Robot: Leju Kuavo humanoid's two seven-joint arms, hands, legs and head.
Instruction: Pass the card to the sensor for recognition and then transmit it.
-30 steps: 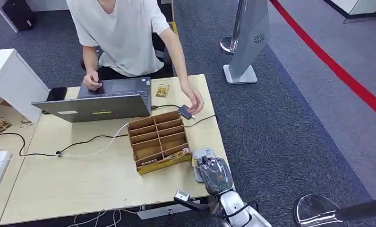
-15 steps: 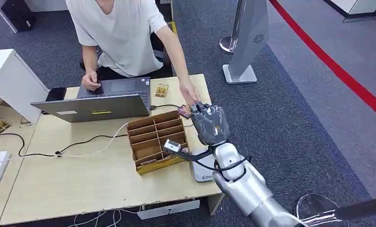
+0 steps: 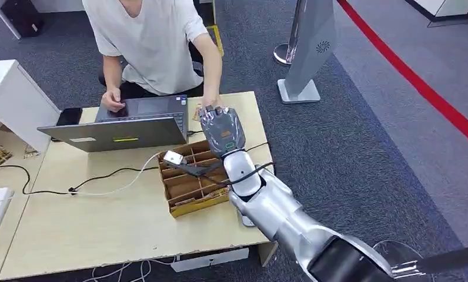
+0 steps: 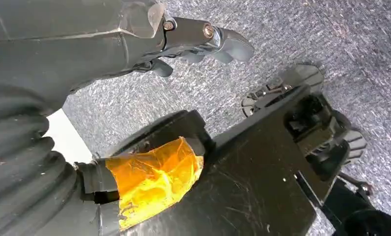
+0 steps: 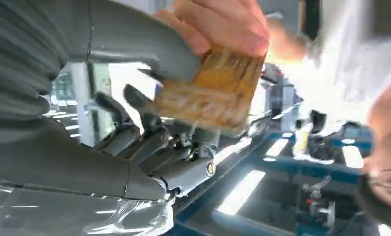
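On the left of the desk [image 3: 73, 229] the laptop [image 3: 120, 126] stands open toward the person [image 3: 152, 44], whose one hand rests on its keyboard — they look set to check what the reader logged, I'd judge. My left hand [image 4: 183, 42] hangs low over the carpet, fingers loosely curled and nothing in them; it has no part in this step.

Moving right, the wooden divider box [image 3: 193, 176] sits mid-desk, handy as the store of cards. Past it my right arm reaches forward over the box, and my right hand [image 3: 221, 128] is up at the desk's far edge beside the laptop. From the wrist camera the card [image 5: 213, 93] is pinched between my thumb and fingers, and the person's hand [image 5: 223, 27] is closed on its other edge — both of us have it, so I read this as the handover, with the sensing likely done. My arm hides the sensor, so I can't confirm that.

My grip needs to loosen only once their pull is firm, or the card drops.
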